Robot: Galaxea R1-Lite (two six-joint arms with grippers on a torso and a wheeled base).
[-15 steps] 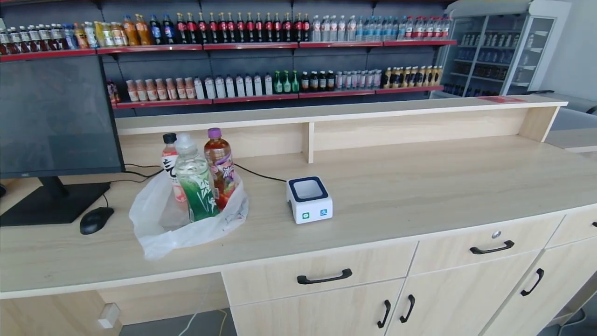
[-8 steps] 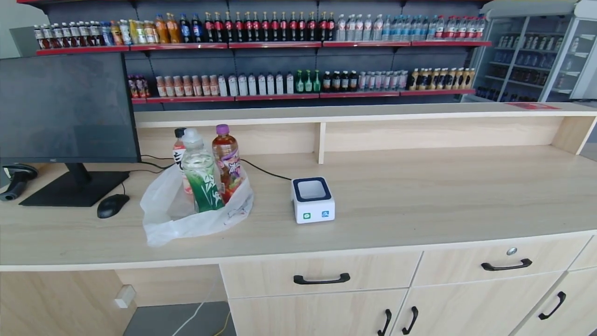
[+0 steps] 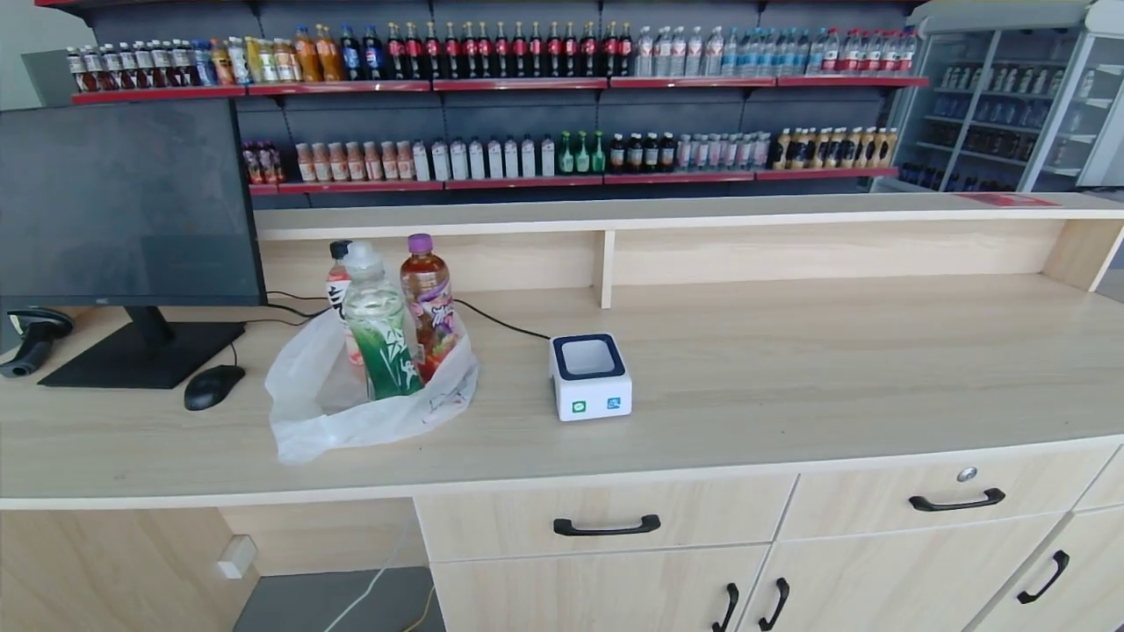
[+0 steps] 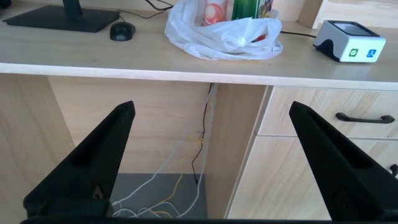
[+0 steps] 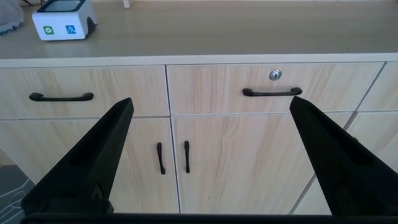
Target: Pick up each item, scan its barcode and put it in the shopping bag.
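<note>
Three drink bottles (image 3: 379,342) stand in the shopping bag (image 3: 351,421) on the counter (image 3: 790,369), left of the barcode scanner (image 3: 590,376), so the task looks finished, with the left end effector (image 4: 211,112) and right end effector (image 5: 211,107) spread wide, empty.

monitor (image 3: 123,202) w/ mouse (image 3: 213,387) just beside its stand, left on counter (image 3: 834,369); drink shelves (image 3: 562,85) behind; fridge (image 3: 992,105) far right.
</note>
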